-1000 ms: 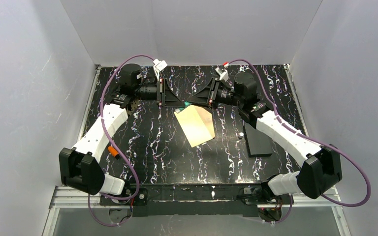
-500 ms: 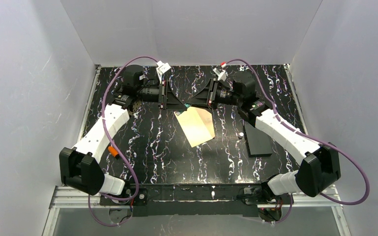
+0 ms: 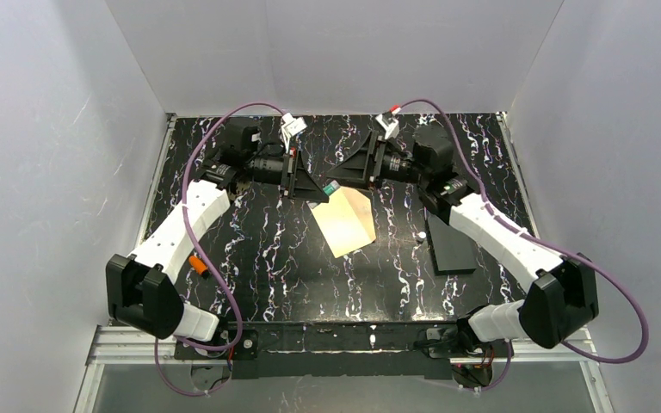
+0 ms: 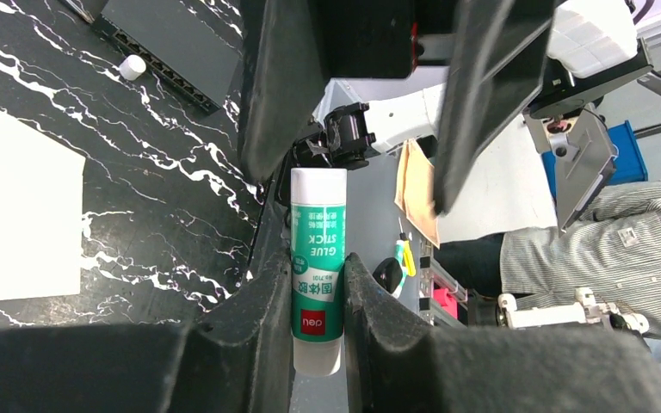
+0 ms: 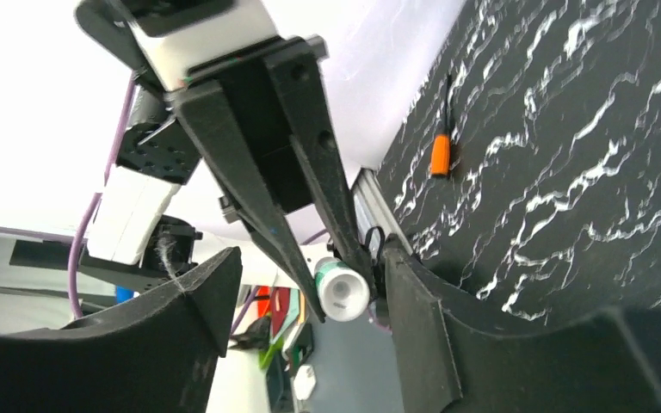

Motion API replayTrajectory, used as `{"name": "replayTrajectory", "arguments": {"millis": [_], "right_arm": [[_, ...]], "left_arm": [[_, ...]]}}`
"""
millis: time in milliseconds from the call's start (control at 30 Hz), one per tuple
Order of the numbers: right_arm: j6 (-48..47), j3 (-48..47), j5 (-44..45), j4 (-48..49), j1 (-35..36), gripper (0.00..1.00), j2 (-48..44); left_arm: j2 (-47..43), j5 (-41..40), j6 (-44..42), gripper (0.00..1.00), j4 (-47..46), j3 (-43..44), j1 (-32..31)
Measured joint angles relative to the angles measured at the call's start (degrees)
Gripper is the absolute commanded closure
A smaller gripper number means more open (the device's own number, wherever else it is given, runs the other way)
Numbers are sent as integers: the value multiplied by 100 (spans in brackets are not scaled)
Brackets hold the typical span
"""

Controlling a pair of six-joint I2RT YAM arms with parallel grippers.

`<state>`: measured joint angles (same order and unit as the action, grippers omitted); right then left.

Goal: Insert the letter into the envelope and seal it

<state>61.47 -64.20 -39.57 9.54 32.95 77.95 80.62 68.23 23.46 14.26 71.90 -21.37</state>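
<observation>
**Stock on your table (image 3: 267, 258), black with white veining**

1. Left gripper (image 4: 317, 262): at the far middle of the table, pointing toward your right arm. Its jaws are narrow and clamped on item 3.
2. Right gripper (image 5: 310, 267): faces the left one nose to nose. You will see its jaws stand wide apart and grip nothing. The free end of item 3 lies between them, close to one finger. Contact cannot be told.
3. Glue stick (image 4: 318, 258): white tube with a green label, held lengthwise between the left fingers (image 4: 254, 318). Its round end points at your right wrist camera.
4. Envelope (image 3: 342, 228): tan, lying flat at mid-table, set askew, just near of both grippers and apart from them.
5. Envelope's open flap: the darker strip showing along its far right edge. From your overhead view it cannot be told whether the letter lies in the envelope.
6. Black block (image 3: 450, 247): flat, to the right of the envelope and under your right forearm.
7. White cylinder (image 3: 419, 235): small, lying between the envelope and the black block, nearer the block.
8. Orange piece (image 3: 196, 264): small, at the table's left edge beside your left arm.
</observation>
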Motion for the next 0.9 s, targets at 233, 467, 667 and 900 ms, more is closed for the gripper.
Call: {"name": "replayTrajectory", "arguments": {"millis": [233,467,667,900], "right_arm": [[160,487,-144,1534,-245,29,-413],[-243,439,-129,1027,-234,33,-422],[-391,437,-247,984,-234,45,-420],[-424,396,-535,1176,-229,52,-404]], "left_arm": [[57,87,35,100,9,90,-26],[55,85,125,100,-155,90,-26],[55,190,466,100,-535,90,-26],[55,374,918,100,-1067,90,-26]]}}
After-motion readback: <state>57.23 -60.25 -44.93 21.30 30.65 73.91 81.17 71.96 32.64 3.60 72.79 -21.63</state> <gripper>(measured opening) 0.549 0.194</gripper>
